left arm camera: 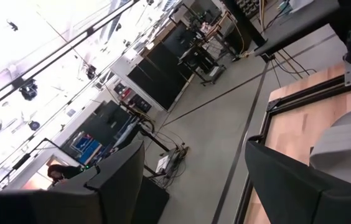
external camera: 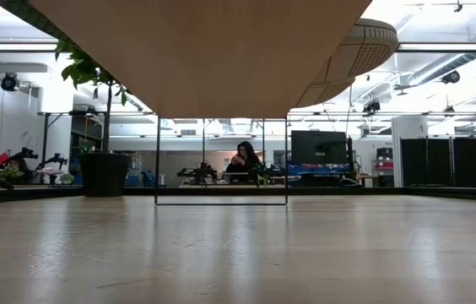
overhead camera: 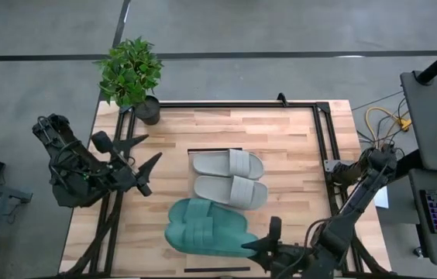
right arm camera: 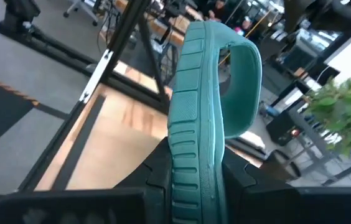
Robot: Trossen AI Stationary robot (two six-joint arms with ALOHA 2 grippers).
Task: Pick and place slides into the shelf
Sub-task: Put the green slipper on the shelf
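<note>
Two light grey slides (overhead camera: 230, 178) lie side by side mid-table in the high view. Nearer lie the two teal slides (overhead camera: 203, 225), close together. My right gripper (overhead camera: 263, 239) is at their right end, by the near edge, shut on one teal slide (right arm camera: 194, 112). My left gripper (overhead camera: 154, 147) hovers open at the table's left side, pointing level toward the room beyond; a grey slide (left arm camera: 350, 143) shows past its fingers. The shelf (external camera: 204, 51) shows from below as a pale panel overhead in the low view. That view shows no slide on the tabletop. My right gripper pinches one end of the teal slide (right arm camera: 195, 186) between its two fingers (right arm camera: 154, 171), one on the sole side and one on the footbed side. It comes level from the table's right. The slide runs on away from the fingers, strap (right arm camera: 244, 68) at the far part. Whether it is lifted clear, I cannot tell.
A potted plant (overhead camera: 131, 70) stands at the table's far left corner. A dark metal frame (overhead camera: 323, 147) runs along the table's edges. Bare wood lies right of the slides (overhead camera: 296, 178). A person (external camera: 244, 160) sits in the room far behind.
</note>
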